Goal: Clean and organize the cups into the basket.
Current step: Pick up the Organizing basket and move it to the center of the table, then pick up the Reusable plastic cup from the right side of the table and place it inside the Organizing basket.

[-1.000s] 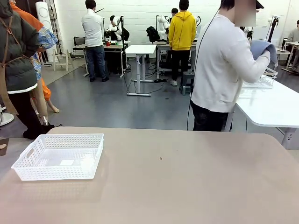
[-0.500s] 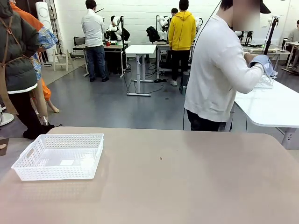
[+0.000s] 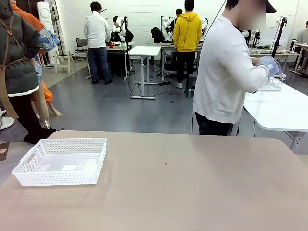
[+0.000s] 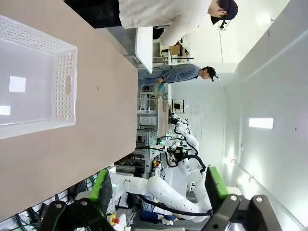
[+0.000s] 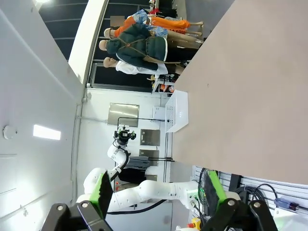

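White basket (image 3: 57, 178) sits upright, long axis running left-right.

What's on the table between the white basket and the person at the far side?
In the front view, the stretch of table between the basket and the person is bare, apart from one small dark speck.

Inside a robotics lab: a long tan worktop (image 3: 192, 192) faces an open grey floor (image 3: 110, 108) set with white desks (image 3: 144, 50), where people (image 3: 187, 31) stand at cluttered workstations below bare white walls (image 3: 139, 12). A white robot arm (image 4: 163, 190) is mounted beside the worktop, under a ceiling light panel (image 4: 261, 123).
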Action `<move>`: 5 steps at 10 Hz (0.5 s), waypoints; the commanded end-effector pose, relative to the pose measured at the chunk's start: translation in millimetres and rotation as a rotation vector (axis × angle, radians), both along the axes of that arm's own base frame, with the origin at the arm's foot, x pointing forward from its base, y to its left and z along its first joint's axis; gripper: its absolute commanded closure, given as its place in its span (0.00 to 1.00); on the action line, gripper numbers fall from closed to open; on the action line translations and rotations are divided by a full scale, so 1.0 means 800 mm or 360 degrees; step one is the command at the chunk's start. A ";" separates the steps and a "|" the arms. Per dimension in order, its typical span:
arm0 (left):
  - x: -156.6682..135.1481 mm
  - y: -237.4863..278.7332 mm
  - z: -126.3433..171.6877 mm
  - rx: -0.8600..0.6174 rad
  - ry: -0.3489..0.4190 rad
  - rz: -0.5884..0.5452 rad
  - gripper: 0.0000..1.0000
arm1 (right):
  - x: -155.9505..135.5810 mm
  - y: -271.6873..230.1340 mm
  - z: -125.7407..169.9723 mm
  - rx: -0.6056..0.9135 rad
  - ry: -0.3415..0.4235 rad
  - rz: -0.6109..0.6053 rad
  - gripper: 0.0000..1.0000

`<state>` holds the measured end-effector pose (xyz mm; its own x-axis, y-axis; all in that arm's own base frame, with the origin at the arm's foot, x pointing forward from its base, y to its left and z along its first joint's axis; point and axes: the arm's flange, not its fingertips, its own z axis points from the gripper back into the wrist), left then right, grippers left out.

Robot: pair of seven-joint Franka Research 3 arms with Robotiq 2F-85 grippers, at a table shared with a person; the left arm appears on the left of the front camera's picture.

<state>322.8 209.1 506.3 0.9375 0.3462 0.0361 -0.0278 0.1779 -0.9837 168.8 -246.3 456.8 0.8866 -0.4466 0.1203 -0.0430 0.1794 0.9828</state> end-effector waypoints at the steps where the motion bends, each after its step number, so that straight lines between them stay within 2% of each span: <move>1: -0.001 0.002 0.001 -0.0017 -0.0017 0.0001 0.00 | 0.002 -0.001 0.002 0.0015 -0.0045 -0.0005 0.00; 5: -0.001 0.002 0.001 -0.0017 -0.0017 0.0001 0.00 | 0.002 -0.001 0.002 0.0015 -0.0045 -0.0005 0.00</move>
